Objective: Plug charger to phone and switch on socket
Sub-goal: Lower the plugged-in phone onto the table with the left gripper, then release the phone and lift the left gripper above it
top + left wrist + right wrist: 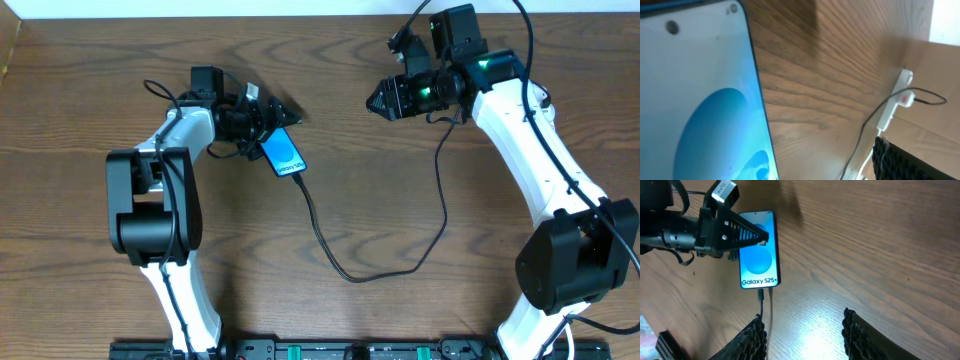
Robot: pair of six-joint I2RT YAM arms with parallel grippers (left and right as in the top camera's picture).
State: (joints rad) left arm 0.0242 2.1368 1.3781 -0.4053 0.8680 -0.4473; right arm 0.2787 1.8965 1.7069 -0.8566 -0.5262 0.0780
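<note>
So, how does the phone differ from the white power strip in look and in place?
The phone is broad, with a blue screen and dark edges; the power strip is narrow and white, with a red mark. The left gripper reaches over the phone; the power strip lies far from it. A black cable meets the phone's bottom end; what is plugged into the power strip I cannot tell. Both are flat and oblong.

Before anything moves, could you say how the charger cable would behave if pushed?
Probably floppy: the charger cable lies in a loose loop. Likely light, being thin. It looks plugged into the phone, so tugging may drag it.
</note>
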